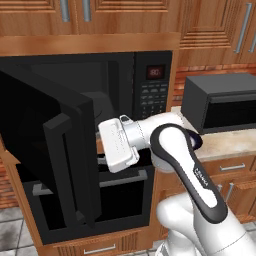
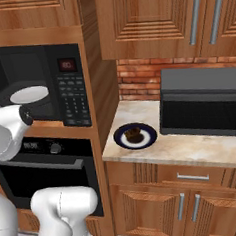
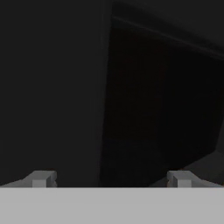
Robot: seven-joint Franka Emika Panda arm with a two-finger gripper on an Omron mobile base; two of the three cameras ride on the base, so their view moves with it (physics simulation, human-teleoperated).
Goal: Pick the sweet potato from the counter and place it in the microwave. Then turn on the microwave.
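I am steering a white robot arm in a wood-panelled kitchen, and I judge the job is at its first stage: the microwave (image 1: 100,95) stands with its wide black door (image 1: 47,145) swung out to the left, but nothing has been picked up yet. The hand is turned toward the dark door and cavity, away from the food. In the hand view the gripper (image 3: 111,178) shows its two fingertips spread wide apart with nothing between them, facing dark panels. The sweet potato (image 2: 134,134), a small dark brown lump, lies on a round blue-rimmed plate (image 2: 123,141) on the counter (image 2: 193,151), just right of the microwave column and well apart from the hand. The next move, as I read it, calls for swinging the arm right, coming down over the plate, and closing the fingers across the lump's narrow width. Inside the microwave a white turntable (image 2: 29,95) waits, with a keypad (image 2: 72,101) and red display (image 2: 66,64) at its right. Below sits a black oven (image 2: 46,166). A smaller dark grey box appliance (image 2: 204,103) stands on the pale speckled counter before a brick wall (image 2: 137,81), under wooden cabinets (image 2: 157,21).
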